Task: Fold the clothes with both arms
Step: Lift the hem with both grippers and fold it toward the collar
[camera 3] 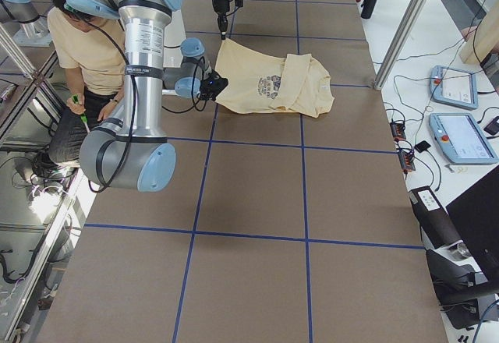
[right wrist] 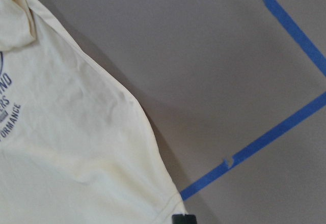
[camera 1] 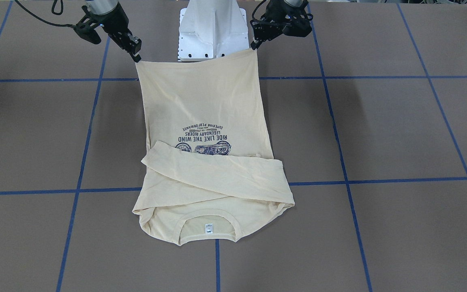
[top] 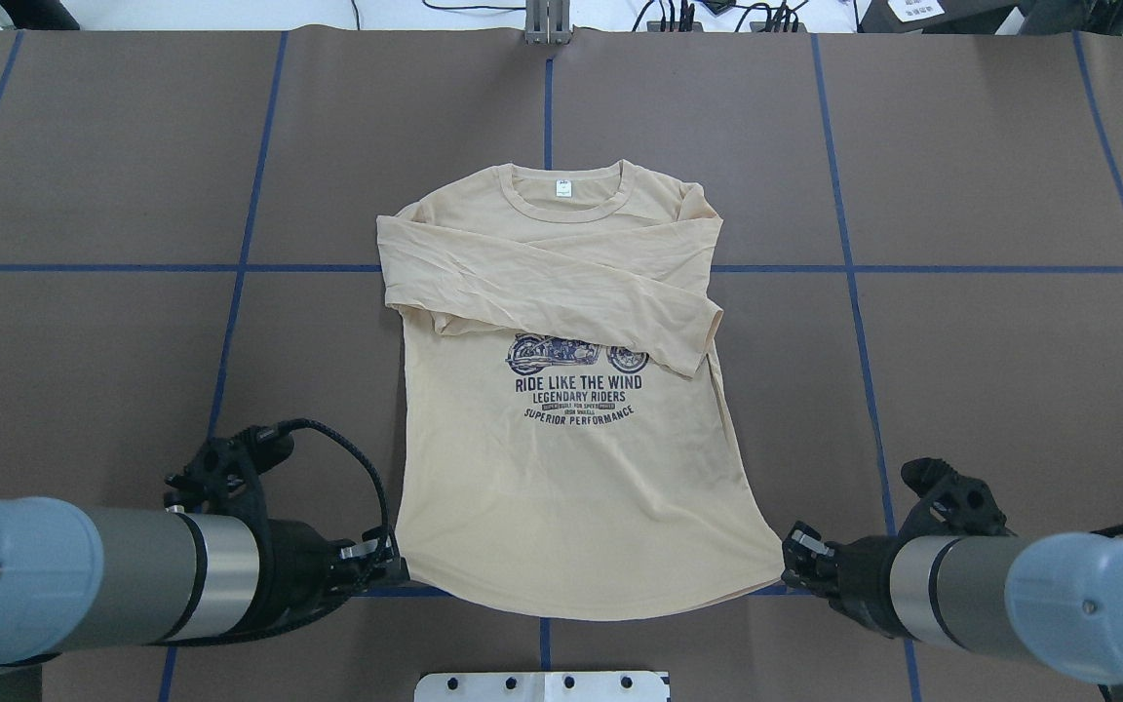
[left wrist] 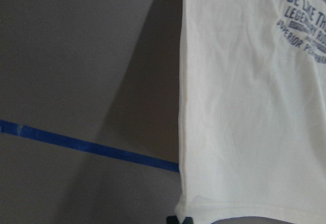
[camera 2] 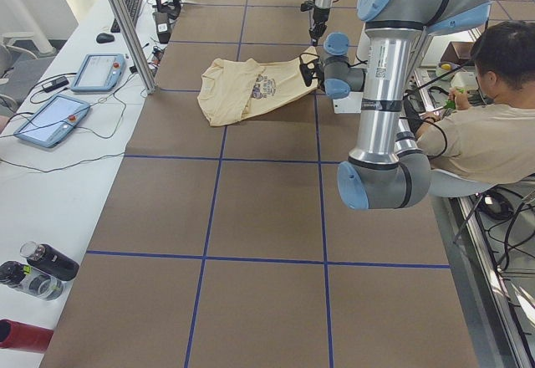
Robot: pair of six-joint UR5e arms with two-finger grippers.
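Note:
The cream-yellow T-shirt [top: 571,458] lies print-up on the brown table. Its neck label [top: 562,190] points away from the robot and both sleeves are folded across the chest. My left gripper [top: 396,567] is shut on the left hem corner, at right in the front view [camera 1: 253,48]. My right gripper [top: 786,565] is shut on the right hem corner, at left in the front view [camera 1: 137,56]. The hem is held a little above the table and stretched between them. The wrist views show the shirt's edges [left wrist: 244,107] [right wrist: 76,147] and shadows under them.
The white pedestal base [camera 1: 211,32] stands just behind the raised hem. Blue tape lines [top: 230,322] grid the brown table. An operator [camera 2: 493,134] sits beside the robot. Teach pendants [camera 2: 54,117] and bottles [camera 2: 38,268] lie on the side bench.

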